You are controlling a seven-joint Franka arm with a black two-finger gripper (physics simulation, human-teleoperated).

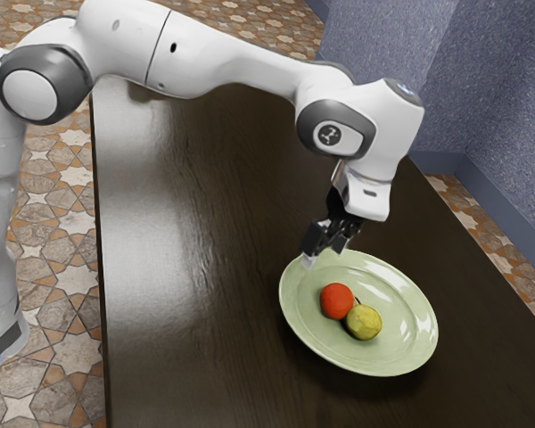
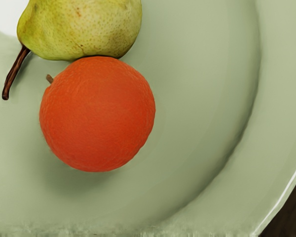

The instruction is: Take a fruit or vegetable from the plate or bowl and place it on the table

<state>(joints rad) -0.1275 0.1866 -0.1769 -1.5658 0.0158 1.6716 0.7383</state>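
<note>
orange (image 2: 97,114) lies close beside the pear (image 2: 84,27) on the green plate (image 1: 403,308); my hand (image 1: 324,255) is above, wide or narrow i cannot tell. a slightly wrong descent could bump the pear and make the orange roll.

The floor (image 1: 53,227) is patterned stone tile — the wall (image 1: 517,107), speckled blue-grey.

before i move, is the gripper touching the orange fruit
Apart. The exterior view shows it: the gripper hangs short of the orange fruit, with a bare strip of the green plate visible between them.
</note>
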